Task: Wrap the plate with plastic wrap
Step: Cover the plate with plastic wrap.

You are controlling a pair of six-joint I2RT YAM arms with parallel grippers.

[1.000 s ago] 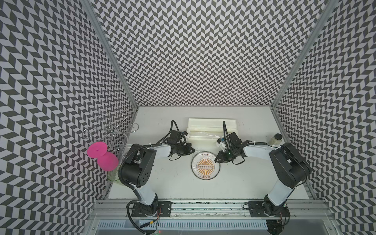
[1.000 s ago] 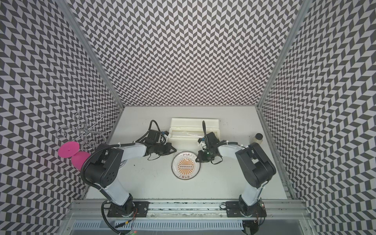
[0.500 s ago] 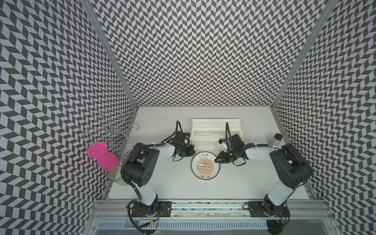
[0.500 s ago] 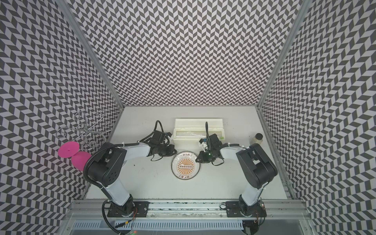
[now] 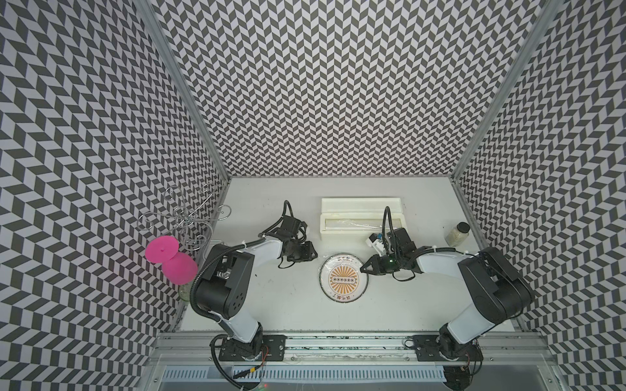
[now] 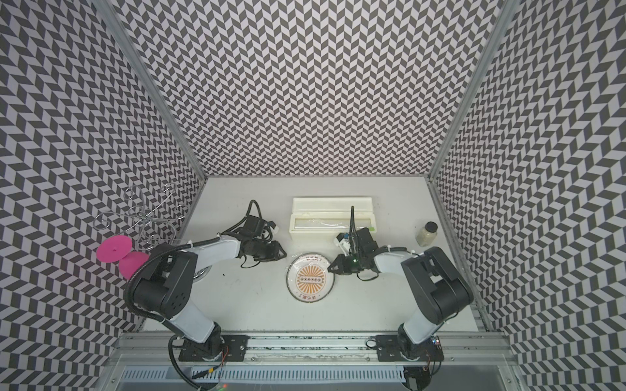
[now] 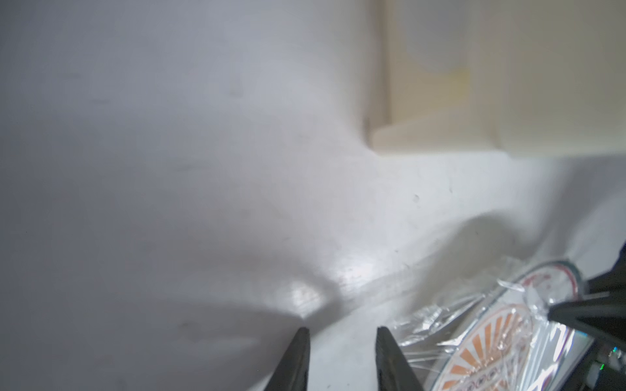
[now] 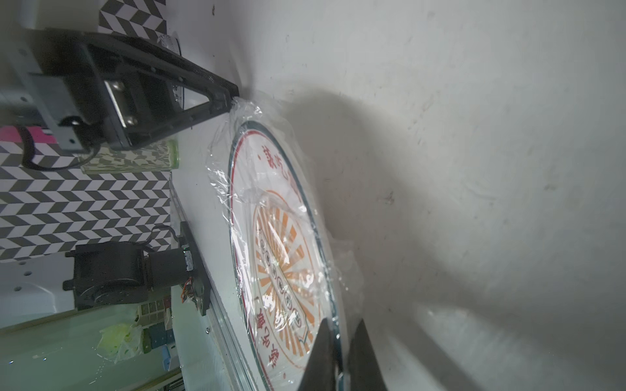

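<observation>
The plate (image 5: 343, 278) is seen low in the middle of a top view. The plastic wrap (image 8: 222, 177) over its edge is pinched by the right gripper (image 8: 342, 323). The left gripper (image 7: 342, 330) is spread apart.

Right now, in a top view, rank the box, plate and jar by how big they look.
1. box
2. plate
3. jar
All three sit on the same table at a similar distance, so nearness does not blur this order.

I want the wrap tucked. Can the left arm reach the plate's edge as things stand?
Probably yes: the left gripper is open right beside the plate, and nothing stands between them.
</observation>
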